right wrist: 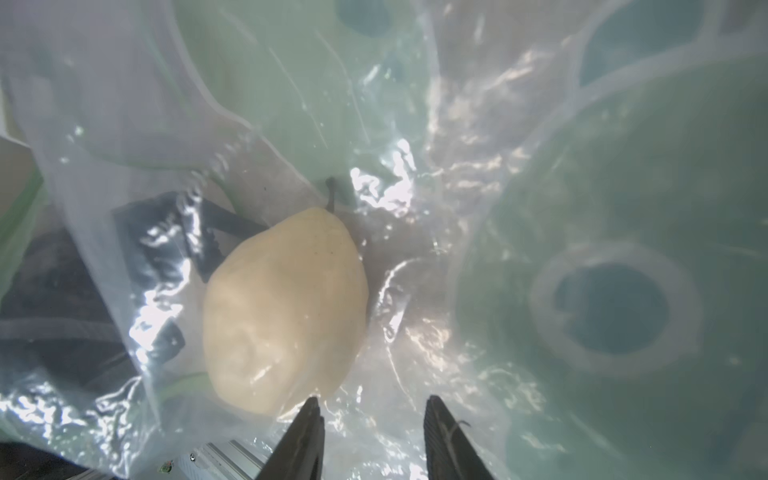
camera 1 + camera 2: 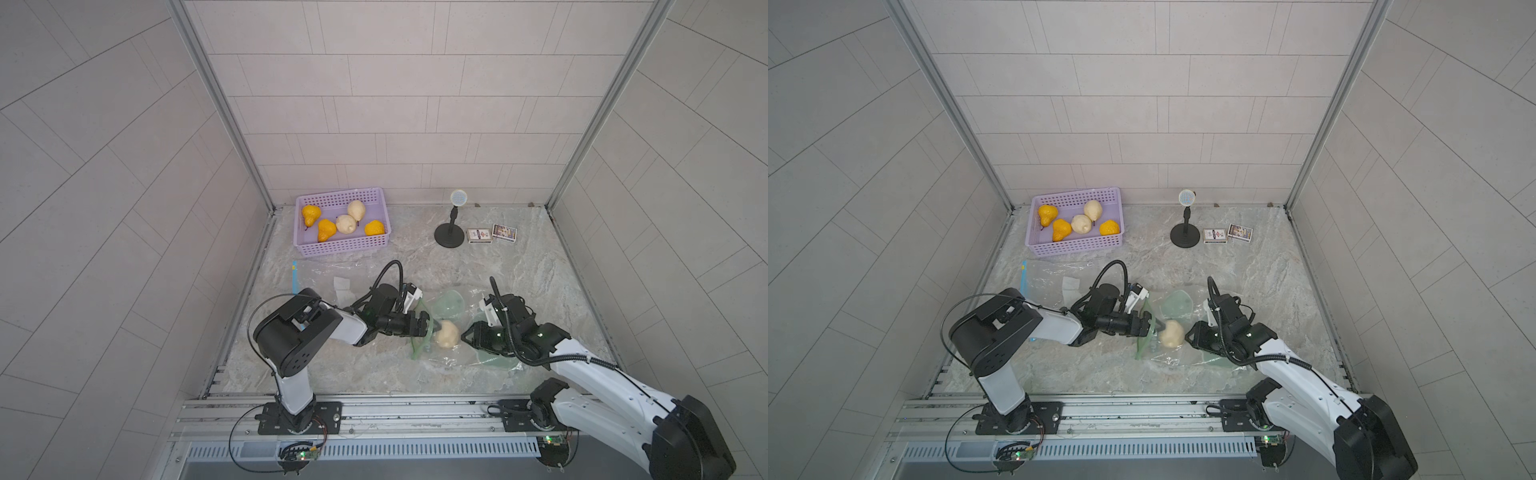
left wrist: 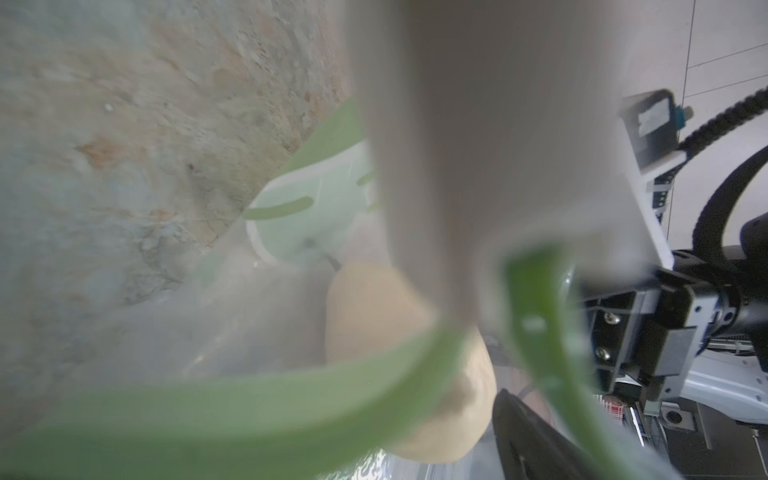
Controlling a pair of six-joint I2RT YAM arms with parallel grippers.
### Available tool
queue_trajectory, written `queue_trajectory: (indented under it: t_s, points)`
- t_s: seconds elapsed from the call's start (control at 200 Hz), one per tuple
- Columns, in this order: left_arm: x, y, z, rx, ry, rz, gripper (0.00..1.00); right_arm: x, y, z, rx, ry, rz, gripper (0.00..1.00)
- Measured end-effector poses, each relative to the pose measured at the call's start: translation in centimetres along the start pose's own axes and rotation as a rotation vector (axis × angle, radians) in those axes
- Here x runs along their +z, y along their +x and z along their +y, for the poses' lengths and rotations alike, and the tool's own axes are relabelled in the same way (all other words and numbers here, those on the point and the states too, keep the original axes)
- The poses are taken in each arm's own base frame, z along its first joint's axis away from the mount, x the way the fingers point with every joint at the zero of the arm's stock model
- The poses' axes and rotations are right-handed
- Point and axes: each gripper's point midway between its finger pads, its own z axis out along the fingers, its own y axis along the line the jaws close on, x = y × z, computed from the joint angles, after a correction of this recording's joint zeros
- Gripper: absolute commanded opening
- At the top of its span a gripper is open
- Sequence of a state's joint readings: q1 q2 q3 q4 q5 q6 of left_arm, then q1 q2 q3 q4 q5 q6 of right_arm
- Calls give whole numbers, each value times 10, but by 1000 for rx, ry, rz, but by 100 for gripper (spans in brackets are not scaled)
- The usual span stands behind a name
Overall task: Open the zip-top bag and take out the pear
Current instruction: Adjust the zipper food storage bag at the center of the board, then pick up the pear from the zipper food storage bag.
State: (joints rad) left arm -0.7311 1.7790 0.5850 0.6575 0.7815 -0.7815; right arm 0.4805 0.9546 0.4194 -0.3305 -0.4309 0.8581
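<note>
A clear zip-top bag (image 2: pixel 453 305) printed with pale green shapes lies crumpled mid-table, its green zip strip (image 2: pixel 419 347) curling at the left end. The pale cream pear (image 2: pixel 446 333) (image 2: pixel 1172 332) lies inside it, seen through the film in the right wrist view (image 1: pixel 286 311). My left gripper (image 2: pixel 430 326) is at the bag's mouth, just left of the pear. Its jaws stand wide; one dark finger (image 3: pixel 528 432) shows beside the pear (image 3: pixel 374 316), the other is hidden by the blurred strip. My right gripper (image 2: pixel 465 334) (image 1: pixel 372 401) is open against the film, right of the pear.
At the back left, a lilac basket (image 2: pixel 345 247) holds several orange and pale pears. A small microphone stand (image 2: pixel 449 237) and two card boxes (image 2: pixel 479 235) sit at the back right. Another clear bag (image 2: pixel 320 278) with a blue zip lies behind the left arm.
</note>
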Motion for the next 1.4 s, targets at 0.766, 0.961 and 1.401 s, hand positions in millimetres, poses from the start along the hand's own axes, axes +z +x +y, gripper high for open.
queue_trajectory:
  t_s: [0.766, 0.961, 1.401]
  points:
    - [23, -15, 4, 11, -27, -21, 67, 51, -12, 7, -67, -2, 63, 21]
    - [12, -10, 9, -27, -10, -18, 55, 42, -33, -7, -11, 15, 4, 17]
    - [-55, -41, 37, -103, -321, -2, 54, 30, -82, -52, 69, 206, -107, 8]
